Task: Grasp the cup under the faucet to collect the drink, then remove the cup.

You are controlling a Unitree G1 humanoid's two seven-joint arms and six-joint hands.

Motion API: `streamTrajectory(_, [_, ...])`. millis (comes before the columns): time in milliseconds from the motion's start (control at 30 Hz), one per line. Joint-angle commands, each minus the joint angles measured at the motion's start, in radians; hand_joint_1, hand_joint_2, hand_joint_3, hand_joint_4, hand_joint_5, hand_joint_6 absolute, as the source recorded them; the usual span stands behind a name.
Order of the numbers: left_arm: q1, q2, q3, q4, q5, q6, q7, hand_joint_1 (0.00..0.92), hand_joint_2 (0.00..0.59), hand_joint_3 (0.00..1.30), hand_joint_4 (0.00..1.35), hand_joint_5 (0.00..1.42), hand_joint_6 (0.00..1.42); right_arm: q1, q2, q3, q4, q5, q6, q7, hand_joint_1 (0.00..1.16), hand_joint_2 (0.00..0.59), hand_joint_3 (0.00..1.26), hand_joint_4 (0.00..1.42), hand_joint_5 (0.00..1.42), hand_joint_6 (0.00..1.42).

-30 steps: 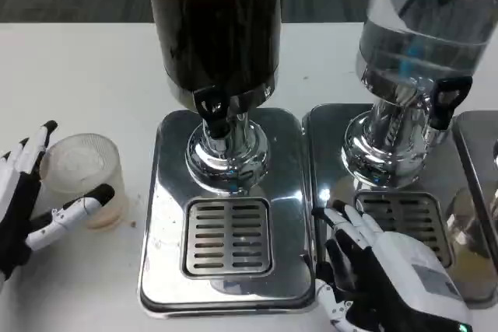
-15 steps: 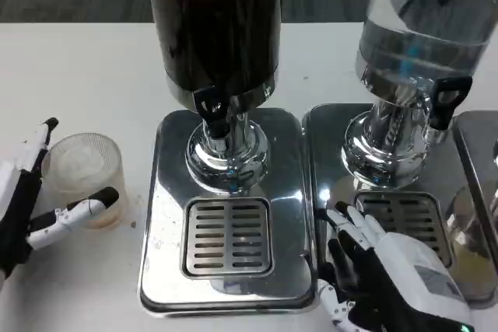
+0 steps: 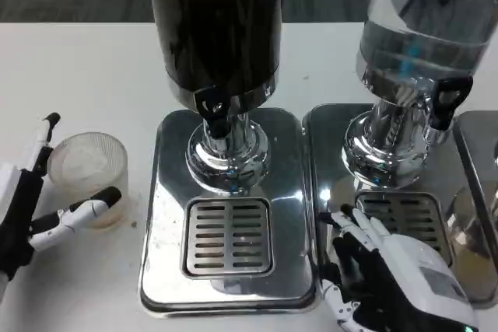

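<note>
Clear ribbed plastic cup [image 3: 87, 170]: upright, on white table [image 3: 85, 68] left of steel drip tray [image 3: 227, 207]. Left hand [image 3: 35, 211] open, fingers flanking it. Right hand [image 3: 389, 274] open on neighbouring tray. Grey carpet behind.

Two robot hands in white and black

The left hand [image 3: 23, 211] has a black palm and slim white fingers with black tips; the right hand [image 3: 389, 274] has a glossy white back bearing a grey patch, over black and white jointed fingers.

The left hand [image 3: 27, 211] has stayed at the cup [image 3: 87, 176], its fingers slightly closer together. The right hand [image 3: 397, 281] slid slightly lower.
</note>
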State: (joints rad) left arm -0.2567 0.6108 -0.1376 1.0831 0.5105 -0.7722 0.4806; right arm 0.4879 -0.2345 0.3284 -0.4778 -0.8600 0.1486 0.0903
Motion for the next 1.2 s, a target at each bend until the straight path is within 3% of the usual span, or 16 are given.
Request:
streamTrajectory(33, [-0.016, -0.02, -0.011, 0.027, -0.005, -0.024, 0.013, 0.228, 0.156, 0.0, 0.0, 0.23, 0.26, 0.003, -0.01, -0.011, -0.014, 0.017, 0.011, 0.022, 0.47, 0.586, 0.12, 0.01, 0.0, 0.08])
streamTrajectory(267, [-0.016, -0.041, -0.018, 0.053, 0.009, -0.048, 0.061, 0.258, 0.179, 0.03, 0.02, 0.31, 0.32, 0.007, -0.029, -0.027, -0.026, 0.035, 0.009, 0.037, 0.47, 0.586, 0.13, 0.04, 0.0, 0.08])
streamTrajectory(767, [-0.008, -0.05, -0.028, 0.052, 0.014, -0.079, 0.159, 0.291, 0.224, 0.26, 0.31, 0.61, 0.69, 0.021, -0.038, -0.034, -0.028, 0.072, 0.002, 0.029, 0.47, 0.586, 0.12, 0.08, 0.0, 0.07])
streamTrajectory(1200, [0.0, -0.05, -0.025, 0.047, 0.007, -0.094, 0.176, 0.278, 0.226, 0.26, 0.32, 0.63, 0.7, -0.007, -0.038, -0.029, -0.02, 0.08, 0.003, 0.031, 0.47, 0.586, 0.12, 0.09, 0.0, 0.07])
